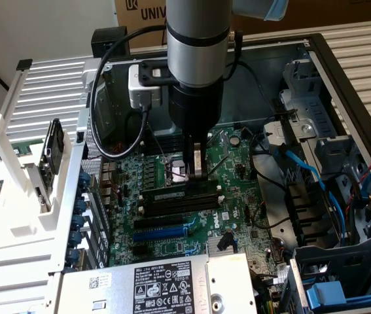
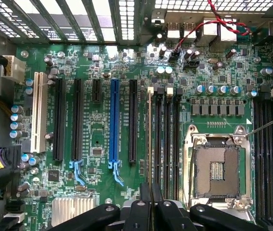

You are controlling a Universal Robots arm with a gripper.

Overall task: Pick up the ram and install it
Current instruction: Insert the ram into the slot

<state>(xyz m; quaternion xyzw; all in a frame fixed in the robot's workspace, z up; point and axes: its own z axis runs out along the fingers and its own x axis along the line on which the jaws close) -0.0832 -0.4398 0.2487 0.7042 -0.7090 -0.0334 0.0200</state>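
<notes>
Glossy green laminate on motherboard (image 2: 95, 130) and ram (image 1: 178, 195). Smooth blue plastic on slot (image 2: 113, 120). Bright ribbed metal on heat sink (image 2: 71, 209). Matt black finish on gripper (image 2: 151, 190). Brushed silver metal round arm (image 1: 197, 26).

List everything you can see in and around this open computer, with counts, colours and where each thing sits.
ram: one, green, edge-on between the fingers, at the memory slots
motherboard: one, green, case floor
expansion slot: one, blue, mid-motherboard
CPU socket: one, silver, empty, beside memory slots
heatsink: one, silver, near expansion slot
power supply: one, grey, exterior view's bottom
cables: several, blue, exterior view's right
arm: one, grey, above motherboard
fingers: two, black, shut on ram
</notes>
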